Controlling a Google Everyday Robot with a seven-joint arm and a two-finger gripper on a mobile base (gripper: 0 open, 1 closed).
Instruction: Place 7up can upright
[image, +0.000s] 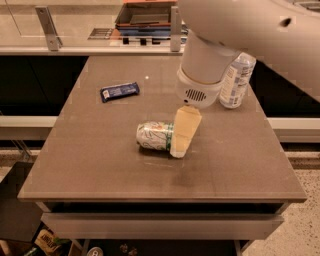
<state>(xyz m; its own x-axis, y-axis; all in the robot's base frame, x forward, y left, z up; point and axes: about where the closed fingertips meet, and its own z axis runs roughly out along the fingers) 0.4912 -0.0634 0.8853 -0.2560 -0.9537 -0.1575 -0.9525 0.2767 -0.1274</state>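
The 7up can (154, 136) lies on its side near the middle of the brown table (100, 165), white-silver with green bands. My gripper (181, 137) hangs from the big white arm right over the can's right end. One tan finger (184, 131) shows in front of that end and hides it. The other finger is hidden.
A blue snack bar (119, 91) lies at the back left of the table. A clear plastic water bottle (234, 82) stands at the back right, partly behind my arm. A counter with a tray runs behind the table.
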